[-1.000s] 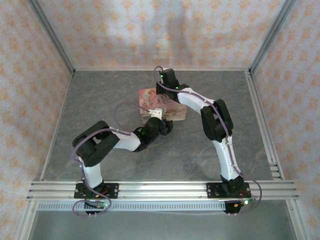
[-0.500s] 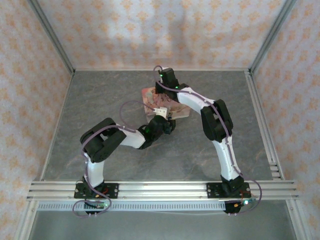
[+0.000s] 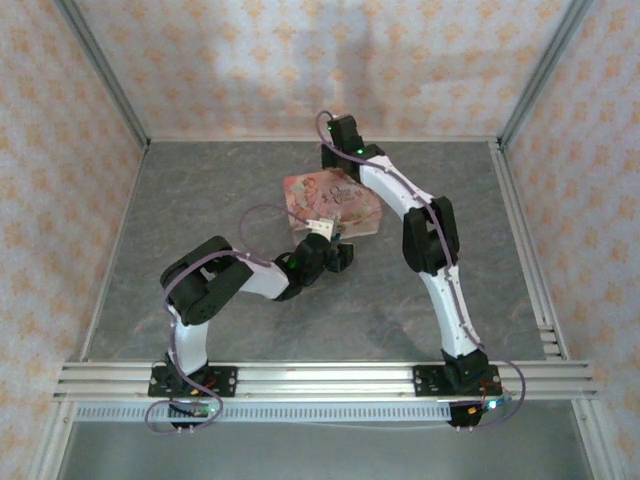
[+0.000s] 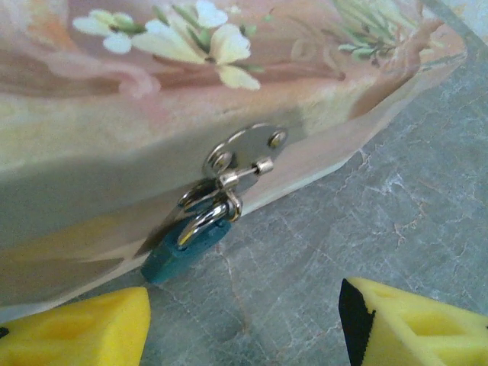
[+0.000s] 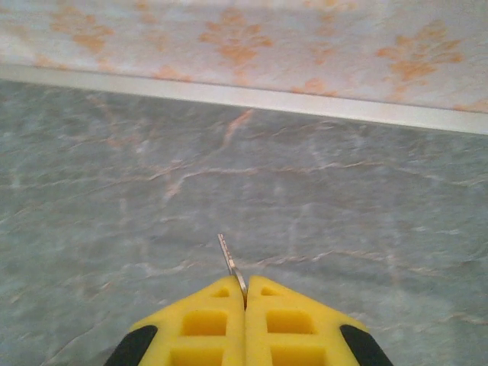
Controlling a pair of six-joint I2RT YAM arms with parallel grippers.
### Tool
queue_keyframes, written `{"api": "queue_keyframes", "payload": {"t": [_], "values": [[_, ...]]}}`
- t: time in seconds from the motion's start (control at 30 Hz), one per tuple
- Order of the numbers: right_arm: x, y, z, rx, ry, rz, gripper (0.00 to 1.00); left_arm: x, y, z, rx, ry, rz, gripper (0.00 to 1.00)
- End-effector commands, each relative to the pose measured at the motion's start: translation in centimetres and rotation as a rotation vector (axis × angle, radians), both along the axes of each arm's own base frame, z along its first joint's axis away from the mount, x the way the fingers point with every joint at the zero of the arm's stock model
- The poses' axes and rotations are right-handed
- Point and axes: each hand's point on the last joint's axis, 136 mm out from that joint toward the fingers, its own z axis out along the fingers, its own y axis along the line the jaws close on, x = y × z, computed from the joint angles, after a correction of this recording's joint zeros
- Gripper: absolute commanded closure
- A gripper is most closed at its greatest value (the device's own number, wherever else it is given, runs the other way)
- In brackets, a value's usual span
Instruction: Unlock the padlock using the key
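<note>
— When checking the right gripper point(image 5: 245, 301), report the jaws and the key point(image 5: 227, 255).
— Closed tight on the key; thin blade jutting forward from between the fingertips point(image 5: 217, 309), over grey table point(image 5: 343, 191), facing the back wall point(image 5: 229, 38).
— Left gripper point(image 4: 244, 320)?
— Spread open, gripping nothing. Blue padlock point(image 4: 179, 258) just ahead, past the yellow fingers point(image 4: 76, 332), touching neither, hung by its shackle point(image 4: 202, 221) from the clasp point(image 4: 248, 152) of the pink floral box point(image 4: 114, 137).

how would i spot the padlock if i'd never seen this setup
Find the pink floral box on the grey table. On its side wall sits a round silvery hasp plate. The padlock hangs from it: tiny, teal-blue body, thin silvery shackle, the only blue thing there.
</note>
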Motion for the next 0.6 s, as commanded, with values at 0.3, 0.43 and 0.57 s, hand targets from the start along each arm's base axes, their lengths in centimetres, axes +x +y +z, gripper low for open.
{"api": "queue_keyframes", "payload": {"t": [0.3,0.43,0.57], "values": [[-1.7,-2.3,-7.8,-0.173,0.148,-0.020,1.00,1.3,-0.8,0.9,-0.039,-0.047,-0.006,0.28],[-2.6,-2.1,-8.4,-0.168,0.151,-0.007,1.00,1.9,-1.4,1.5,-0.071,-0.043,-0.026,0.28],[-3.4,-1.7,-8.9,-0.170,0.158,0.003,1.00,2.4,-2.2,2.5,-0.143,-0.037,-0.079,0.29]]}}
